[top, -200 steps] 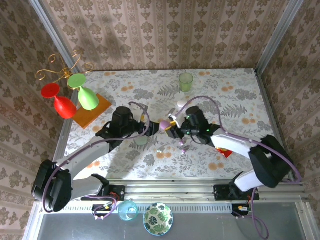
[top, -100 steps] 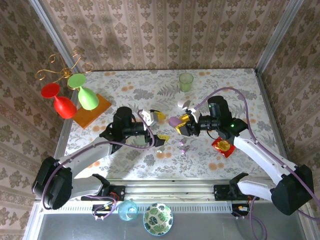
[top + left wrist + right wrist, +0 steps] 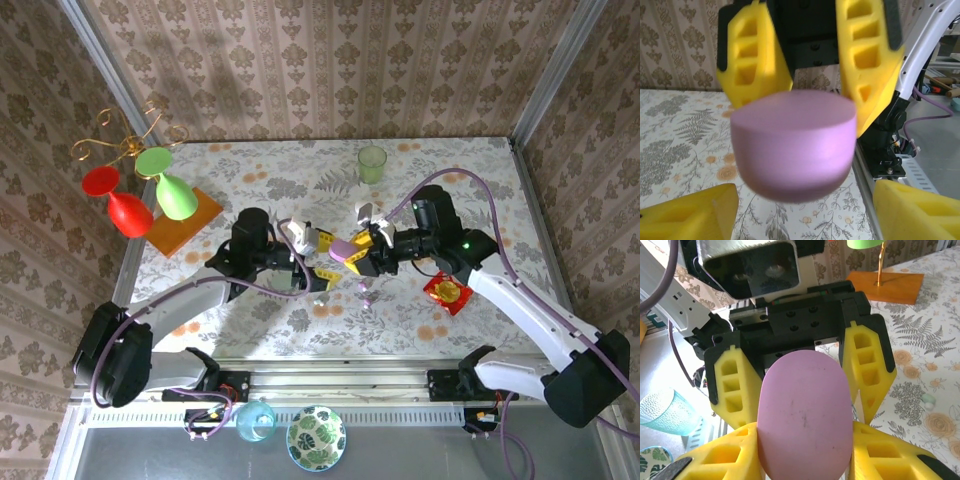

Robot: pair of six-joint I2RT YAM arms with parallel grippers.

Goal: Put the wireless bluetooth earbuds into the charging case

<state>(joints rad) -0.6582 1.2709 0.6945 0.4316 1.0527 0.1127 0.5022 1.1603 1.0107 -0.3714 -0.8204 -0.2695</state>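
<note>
Moved: since a second ago the right arm has swung its elbow out toward the table's right edge, uncovering a red-and-gold packet [image 3: 445, 292].
Earbuds: a purplish earbud [image 3: 366, 292] and a whitish earbud [image 3: 321, 298] lie loose on the flowered table [image 3: 480, 200], mid-table toward the near edge and below the grippers in the top view; neither is held.
Charging case: the purple charging case [image 3: 345, 250] is lifted off the table between the two grippers; whether its lid is open cannot be told.
Right gripper: the right gripper [image 3: 804, 452] is clamped on the case, one yellow finger on each side.
Left gripper: the left gripper [image 3: 322, 256] faces it with fingers spread, one on each side of the case; they do not look closed on it.
Left wrist view: the case's rounded underside shows, pinched from above by the right gripper's fingers; the left gripper's own fingers sit apart in the bottom corners.
Right wrist view: the case's broad face shows with the left gripper's fingers behind it; a teal tumbler [image 3: 665, 412] stands off the near edge.
Top view: a green cup [image 3: 372, 162] stands at the far edge, and a stand of red and green wine glasses [image 3: 140, 190] at the left edge.
</note>
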